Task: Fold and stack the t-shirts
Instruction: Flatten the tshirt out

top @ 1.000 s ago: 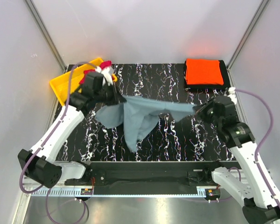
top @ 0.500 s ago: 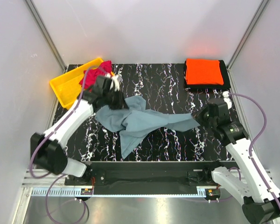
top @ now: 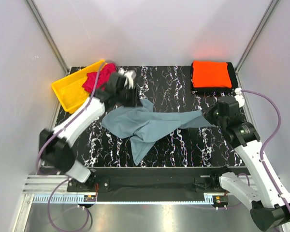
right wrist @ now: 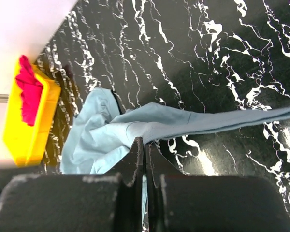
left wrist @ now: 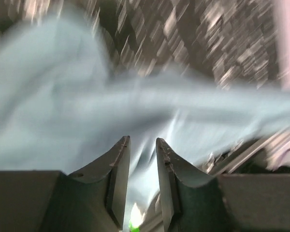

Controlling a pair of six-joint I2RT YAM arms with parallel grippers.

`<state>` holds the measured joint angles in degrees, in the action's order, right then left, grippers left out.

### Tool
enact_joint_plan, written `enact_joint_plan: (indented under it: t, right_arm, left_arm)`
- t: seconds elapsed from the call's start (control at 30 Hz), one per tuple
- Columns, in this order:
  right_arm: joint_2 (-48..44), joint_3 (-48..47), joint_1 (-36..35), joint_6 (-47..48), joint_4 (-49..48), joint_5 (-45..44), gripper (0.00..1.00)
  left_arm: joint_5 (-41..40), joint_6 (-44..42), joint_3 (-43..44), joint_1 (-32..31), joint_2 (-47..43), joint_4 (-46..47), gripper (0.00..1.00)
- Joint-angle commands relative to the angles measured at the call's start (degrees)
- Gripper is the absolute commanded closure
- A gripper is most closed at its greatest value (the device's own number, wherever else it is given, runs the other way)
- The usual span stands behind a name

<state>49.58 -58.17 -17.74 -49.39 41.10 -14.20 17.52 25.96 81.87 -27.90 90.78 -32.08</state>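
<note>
Grey-blue t-shirt: rumpled and loosely spread, strung across the tabletop from near the far-left corner toward the right edge. Left gripper and right gripper both pinch its cloth. Risk: lowering it while rumpled would likely trap creases.

The left gripper has swung right, away from the yellow plastic bin. The dusty grey-blue cloth t-shirt has spread flatter, pulled long toward the right gripper.

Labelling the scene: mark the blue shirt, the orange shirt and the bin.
blue shirt (top: 145, 123): top view, middle of cloth
orange shirt (top: 211, 73): top view, centre of top
bin (top: 67, 91): top view, bare floor
</note>
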Motion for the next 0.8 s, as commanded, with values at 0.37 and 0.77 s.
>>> enact_joint_plan:
  t: [0.37, 0.77]
  right_arm:
    - [13.52, 1.75, 0.51, 1.92, -10.43, 0.04, 1.0]
    - [21.69, 1.31, 0.6, 2.71, -13.77, 4.0, 1.0]
  left_arm:
    - [-23.41, 25.36, -43.62, -25.88, -38.05, -5.02, 0.58]
    - [-20.6, 29.59, -48.38, -30.81, -25.07, 7.03, 0.44]
